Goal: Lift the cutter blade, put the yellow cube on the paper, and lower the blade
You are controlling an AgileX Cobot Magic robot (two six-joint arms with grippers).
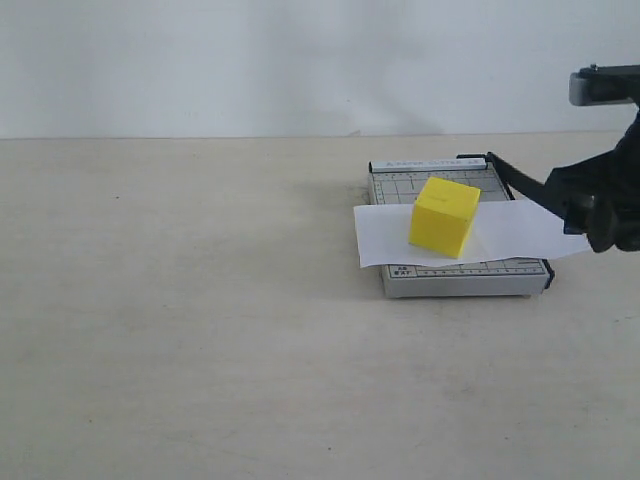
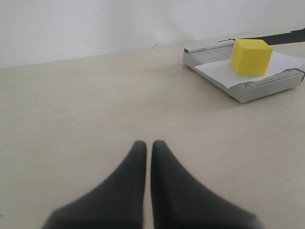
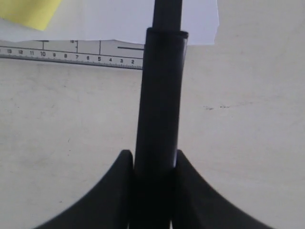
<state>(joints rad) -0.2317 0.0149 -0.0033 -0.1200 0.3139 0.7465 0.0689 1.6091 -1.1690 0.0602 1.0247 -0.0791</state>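
The right gripper is pinching the cutter blade by its thick black handle, holding it angled up off the grey cutter board. The yellow cube is sitting on the paper, which is lying across the cutter board. The left gripper, fingers pressed together, is hovering over the table, well apart from the cutter board.

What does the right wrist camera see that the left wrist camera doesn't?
Only the right wrist view shows the right gripper clamped on the blade handle, and readable ruler numbers. Only the left wrist view shows the left gripper, shut above the table, and most of the cutter board. Both show the yellow cube and paper.
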